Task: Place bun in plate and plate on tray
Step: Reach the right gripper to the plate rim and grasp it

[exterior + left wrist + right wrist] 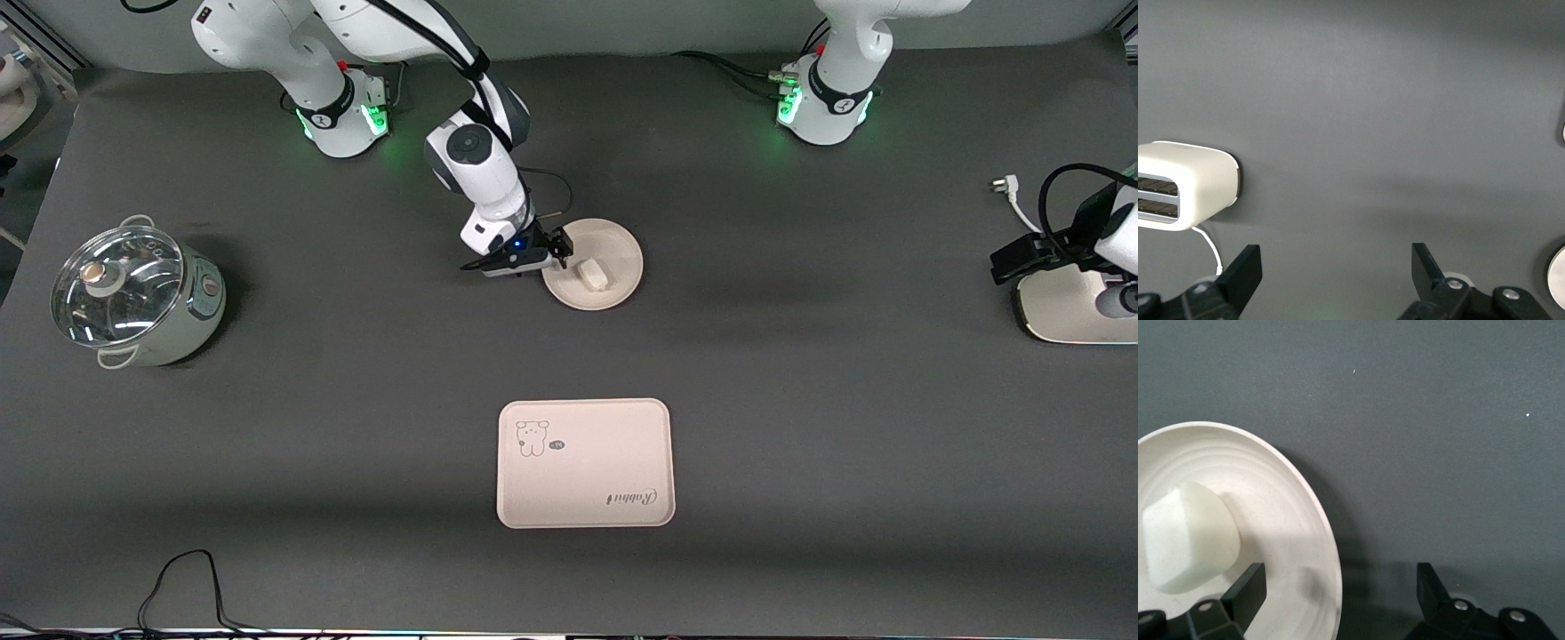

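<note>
The round cream plate (613, 244) lies on the grey mat toward the robots' bases, with the off-white bun (593, 273) resting in it. My right gripper (558, 247) is low at the plate's rim on the right arm's side. In the right wrist view it (1338, 593) is open and straddles the rim of the plate (1285, 493), one finger over the plate, the other over the mat, with the bun (1190, 537) beside it. The rectangular tray (584, 462) with the rabbit drawing lies nearer the front camera, bare. My left gripper (1013, 262) is open and empty at the left arm's end of the table.
A white toaster (1071, 307) stands under the left gripper and also shows in the left wrist view (1185, 183). A white plug and white cord (1009, 188) lie beside it. A pot with a glass lid (133, 293) stands at the right arm's end.
</note>
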Robot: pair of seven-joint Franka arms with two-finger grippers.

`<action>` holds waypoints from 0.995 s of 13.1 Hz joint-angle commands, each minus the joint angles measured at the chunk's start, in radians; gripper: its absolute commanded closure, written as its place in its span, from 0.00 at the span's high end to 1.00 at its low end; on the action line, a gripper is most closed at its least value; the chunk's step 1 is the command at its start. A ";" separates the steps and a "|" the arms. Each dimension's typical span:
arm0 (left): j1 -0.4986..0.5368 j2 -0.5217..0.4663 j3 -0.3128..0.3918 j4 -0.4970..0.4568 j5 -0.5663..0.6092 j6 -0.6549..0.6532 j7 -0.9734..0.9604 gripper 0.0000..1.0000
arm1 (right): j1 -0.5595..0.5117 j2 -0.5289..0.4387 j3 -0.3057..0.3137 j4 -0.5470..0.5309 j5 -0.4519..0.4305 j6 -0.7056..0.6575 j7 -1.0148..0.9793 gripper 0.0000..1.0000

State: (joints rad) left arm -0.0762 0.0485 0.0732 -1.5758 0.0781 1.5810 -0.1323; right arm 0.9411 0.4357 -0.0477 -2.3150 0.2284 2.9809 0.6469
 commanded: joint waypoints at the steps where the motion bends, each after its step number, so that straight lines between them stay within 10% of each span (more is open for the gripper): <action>1: -0.011 0.001 0.013 0.034 0.003 -0.021 0.003 1.00 | 0.016 -0.002 -0.004 0.003 0.017 0.010 0.023 0.97; 7: 0.001 0.008 0.013 0.034 0.008 -0.022 0.010 1.00 | 0.015 -0.011 -0.004 0.005 0.017 0.000 0.019 0.09; 13: 0.018 0.008 0.013 0.037 0.006 -0.026 0.019 1.00 | 0.012 -0.015 -0.004 0.005 0.017 -0.002 0.017 0.00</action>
State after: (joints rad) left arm -0.0658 0.0528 0.0854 -1.5596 0.0789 1.5777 -0.1322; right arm 0.9421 0.4233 -0.0464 -2.3103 0.2285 2.9827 0.6506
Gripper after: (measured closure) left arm 0.000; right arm 0.960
